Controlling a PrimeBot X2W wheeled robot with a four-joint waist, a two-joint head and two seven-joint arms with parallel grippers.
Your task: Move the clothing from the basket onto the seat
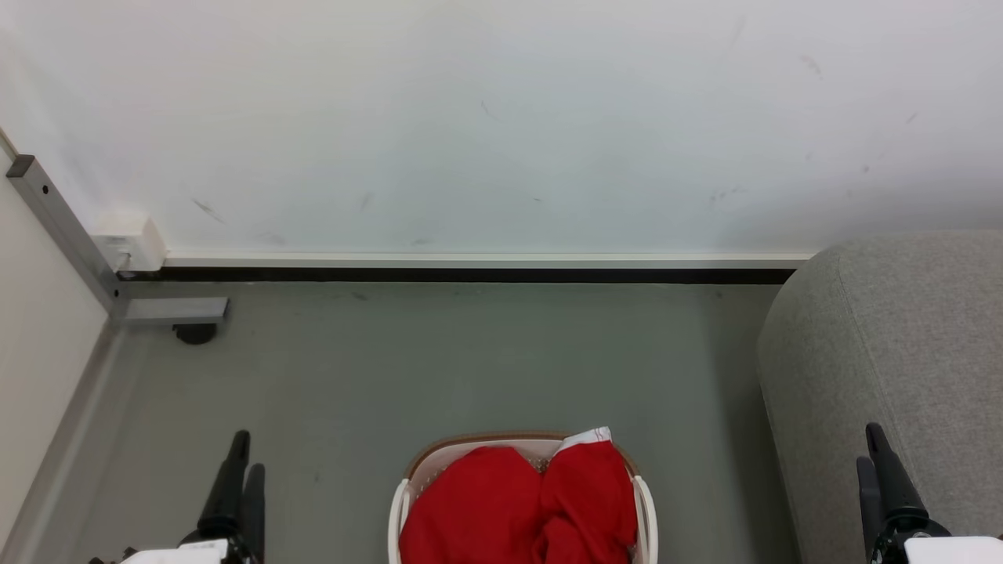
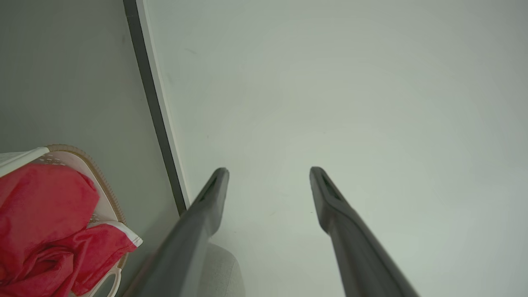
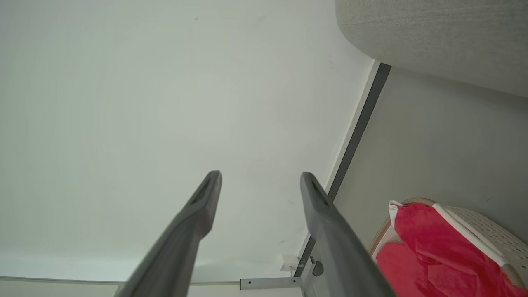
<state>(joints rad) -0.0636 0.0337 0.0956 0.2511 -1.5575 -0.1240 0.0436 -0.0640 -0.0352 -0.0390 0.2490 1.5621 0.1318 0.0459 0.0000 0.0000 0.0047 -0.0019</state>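
The bright red soft fabric clothing (image 1: pixel 509 505) lay heaped inside the white perforated plastic laundry basket (image 1: pixel 398 517) with its brown woven-look rim. The basket stood on the grey floor (image 1: pixel 470 360) at the bottom centre of the head view. A white-edged part of the heap poked over the far rim. It looked like two garments, though the folds made that hard to tell. The large grey woven-fabric sofa seat (image 1: pixel 901 352) stood to the right, near the basket but apart from it. The left gripper (image 2: pixel 269 170) and the right gripper (image 3: pixel 260 174) each had their long dark fingers spread wide. Both were empty, pointed toward the white wall (image 1: pixel 501 117), one on either side of the basket.
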